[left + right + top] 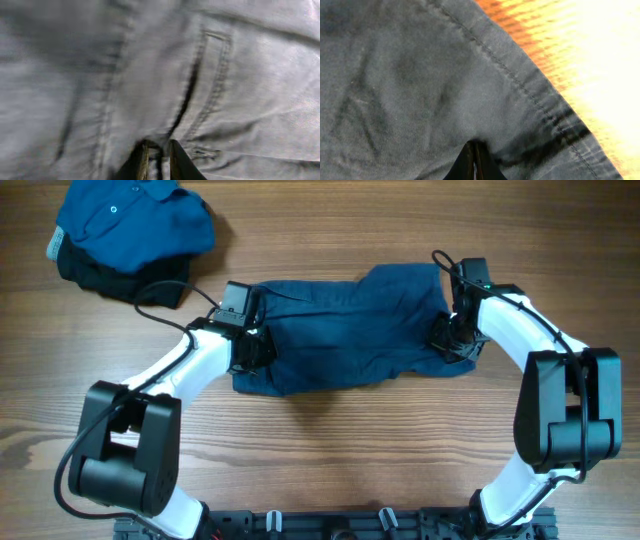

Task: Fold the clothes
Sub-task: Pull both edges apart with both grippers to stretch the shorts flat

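A dark blue garment [350, 330] lies spread across the middle of the wooden table. My left gripper [252, 348] is at its left end, part open at a fold of the cloth; the left wrist view shows its fingers [157, 156] at the fabric [210, 75] near a stitched pocket. My right gripper [450, 340] is at the garment's right end, shut on the cloth; the right wrist view shows its fingers [475, 157] closed on fabric [420, 75] beside a stitched hem.
A stack of folded clothes [130, 230], a blue polo on top of a black piece, sits at the back left corner. Bare wooden table [400, 450] lies in front of the garment.
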Available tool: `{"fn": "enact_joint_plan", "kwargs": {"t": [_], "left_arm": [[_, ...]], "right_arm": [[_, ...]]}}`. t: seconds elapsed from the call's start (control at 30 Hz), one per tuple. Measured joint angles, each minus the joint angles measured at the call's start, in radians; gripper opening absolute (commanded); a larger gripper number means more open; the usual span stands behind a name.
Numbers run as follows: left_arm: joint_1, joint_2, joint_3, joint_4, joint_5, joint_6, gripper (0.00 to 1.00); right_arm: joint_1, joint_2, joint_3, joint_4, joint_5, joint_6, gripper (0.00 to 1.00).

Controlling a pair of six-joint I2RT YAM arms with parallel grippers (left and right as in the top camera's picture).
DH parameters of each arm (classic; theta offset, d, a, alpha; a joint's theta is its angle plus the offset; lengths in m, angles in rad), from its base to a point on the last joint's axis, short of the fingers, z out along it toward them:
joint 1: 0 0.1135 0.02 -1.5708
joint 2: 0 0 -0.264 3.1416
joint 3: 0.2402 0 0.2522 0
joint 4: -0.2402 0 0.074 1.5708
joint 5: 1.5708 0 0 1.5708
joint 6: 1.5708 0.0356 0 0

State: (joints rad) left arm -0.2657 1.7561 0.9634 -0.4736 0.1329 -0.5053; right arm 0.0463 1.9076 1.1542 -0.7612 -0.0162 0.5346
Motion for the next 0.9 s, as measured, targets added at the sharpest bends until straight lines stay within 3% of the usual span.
{"fn": "enact_joint_plan", "kwargs": {"t": [0.6, 0.77, 0.9], "left_arm": [[0.074, 0.000, 0.000, 0.039, -0.005, 0.008, 0.16], [0.097, 0.000, 0.000, 0.049, -0.011, 0.013, 0.07], [0.111, 0.000, 0.000, 0.049, -0.010, 0.017, 0.11]], "right_arm": [[-0.015, -0.001, -0.011, -0.168, 0.051, 0.211, 0.04], [-0.015, -0.012, -0.024, -0.162, 0.055, 0.229, 0.04], [-0.016, -0.034, -0.047, -0.164, 0.078, 0.230, 0.04]]}}
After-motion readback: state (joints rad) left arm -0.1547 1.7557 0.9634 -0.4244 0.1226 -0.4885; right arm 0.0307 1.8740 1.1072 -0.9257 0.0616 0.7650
